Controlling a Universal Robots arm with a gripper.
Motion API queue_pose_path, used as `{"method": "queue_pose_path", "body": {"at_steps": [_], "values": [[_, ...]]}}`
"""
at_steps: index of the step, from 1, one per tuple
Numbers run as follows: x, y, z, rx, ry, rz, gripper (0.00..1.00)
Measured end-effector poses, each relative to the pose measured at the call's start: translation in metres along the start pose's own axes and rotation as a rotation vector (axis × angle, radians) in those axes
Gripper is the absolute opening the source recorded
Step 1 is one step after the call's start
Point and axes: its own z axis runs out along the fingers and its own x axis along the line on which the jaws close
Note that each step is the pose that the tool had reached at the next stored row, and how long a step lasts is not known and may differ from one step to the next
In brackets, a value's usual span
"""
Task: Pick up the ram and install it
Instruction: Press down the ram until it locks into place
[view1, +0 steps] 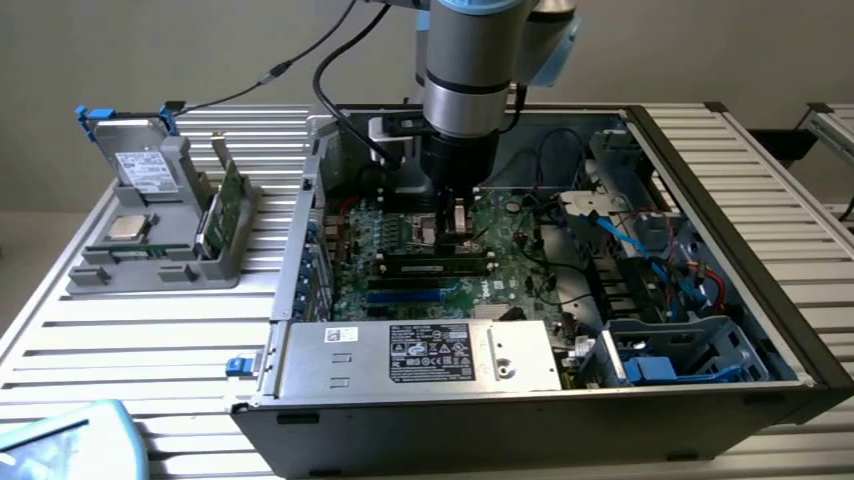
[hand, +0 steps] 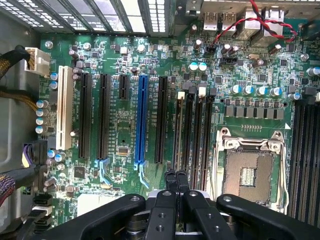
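My gripper (view1: 454, 232) hangs inside the open computer case over the green motherboard (view1: 514, 245), near the processor socket (hand: 250, 172). In the wrist view its two black fingertips (hand: 176, 181) stand pressed together, shut, with nothing showing between them. Just ahead of the tips the ram (hand: 178, 132) stands edge-on in the black memory slot farthest from the socket. The exterior view shows the ram (view1: 434, 267) as a long dark and green stick lying along the slots below the gripper. Whether the fingers touch it I cannot tell.
Empty black memory slots (hand: 199, 132), a blue slot (hand: 141, 120) and a white slot (hand: 63, 107) line the board. A grey holder (view1: 160, 255) outside the case carries a wider green card (view1: 227, 205) and a silver processor chip (view1: 130, 228). The silver power supply (view1: 414, 355) and cables (view1: 627, 235) crowd the case.
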Motion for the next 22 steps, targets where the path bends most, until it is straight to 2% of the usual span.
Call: {"method": "queue_pose_path", "body": {"at_steps": [10,22], "values": [[0.0,0.0,0.0001,-0.0003,-0.0008,0.009,0.11],[-0.0001,-0.0001,0.0024,-0.0062,-0.0087,0.211,0.11]]}}
